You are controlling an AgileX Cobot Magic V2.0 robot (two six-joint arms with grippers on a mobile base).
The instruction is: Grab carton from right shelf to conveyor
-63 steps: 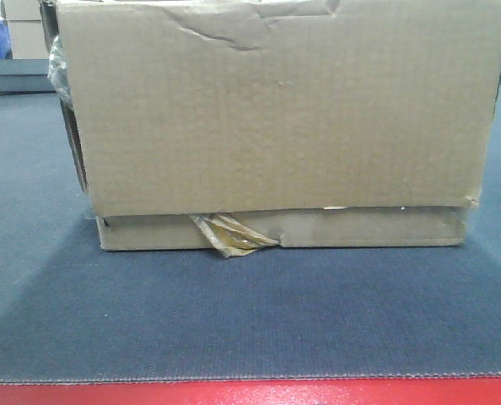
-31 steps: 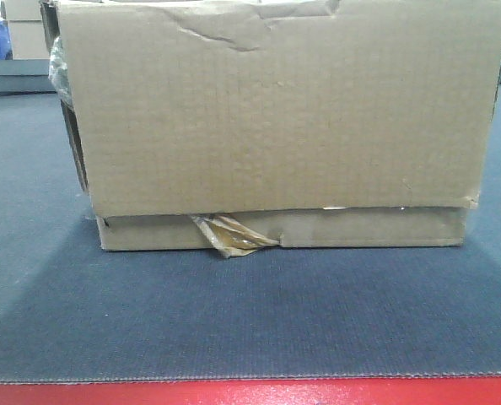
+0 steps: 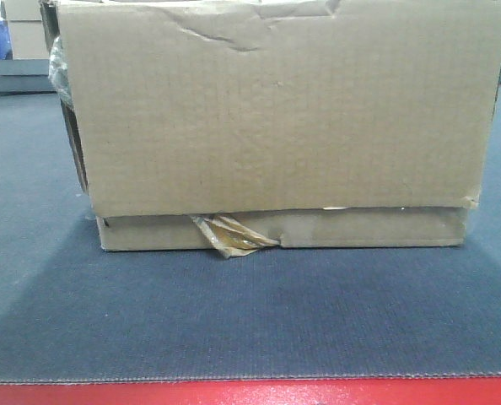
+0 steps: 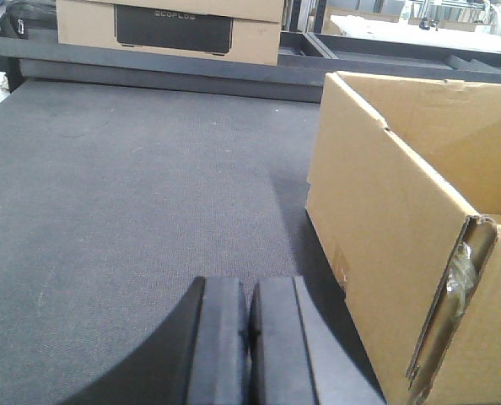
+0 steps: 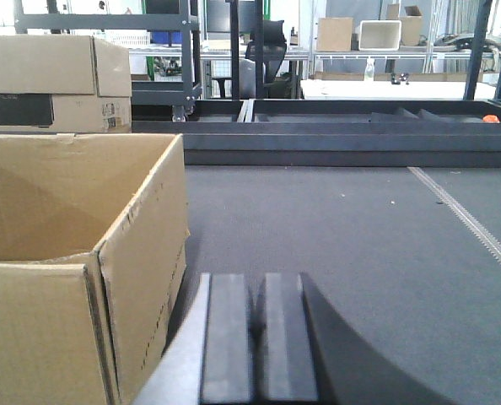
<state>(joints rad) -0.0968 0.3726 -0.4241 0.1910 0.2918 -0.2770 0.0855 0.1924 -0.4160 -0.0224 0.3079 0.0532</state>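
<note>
The carton (image 3: 276, 118), a wide brown cardboard box with a loose curl of yellowish tape at its base, rests on the dark grey conveyor (image 3: 250, 312), whose red edge strip runs along the bottom of the front view. Its top is open in both wrist views. My left gripper (image 4: 249, 308) is shut, empty, just left of the carton (image 4: 385, 219), not touching it. Over on the other side, my right gripper (image 5: 259, 316) is shut and empty beside the carton (image 5: 82, 245), apart from its wall. The right shelf is out of view.
Another cardboard box with a black label (image 4: 170, 25) stands beyond the belt's far edge. A dark metal frame (image 5: 318, 139) borders the belt's back. Shelving, a chair and boxes stand in the background. A seam line (image 5: 470, 219) crosses the belt at right.
</note>
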